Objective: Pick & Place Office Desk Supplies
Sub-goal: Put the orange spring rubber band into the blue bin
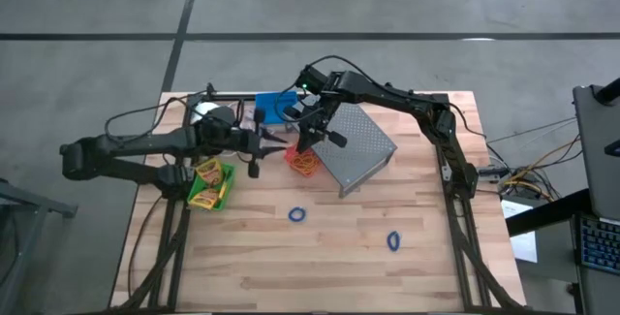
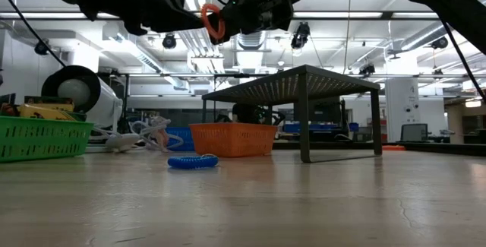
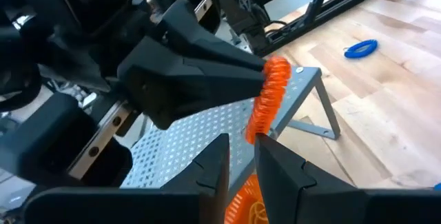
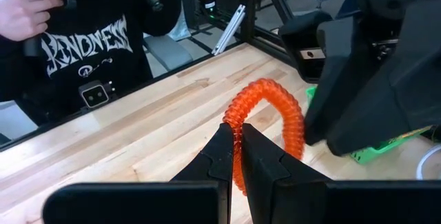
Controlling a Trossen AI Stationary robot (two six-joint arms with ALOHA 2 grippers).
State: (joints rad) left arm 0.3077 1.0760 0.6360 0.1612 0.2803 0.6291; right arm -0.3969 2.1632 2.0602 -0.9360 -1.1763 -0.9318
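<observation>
High view, centre: red ring band (image 1: 291, 147) pinched by clenched right claw (image 1: 303, 143) alone, directly above red-orange bin (image 1: 303, 162).

light: even, from ceiling strip lamps (image 2: 228, 45) | shadows: soft | blur: near wrist-view foreground | glare: mild

Light wooden table (image 1: 320, 257): green bin (image 1: 209, 185), orange bin (image 1: 303, 161), blue bin (image 1: 274, 108), grey rack (image 1: 360, 146), two blue bands (image 1: 296, 215) (image 1: 393, 241).
</observation>
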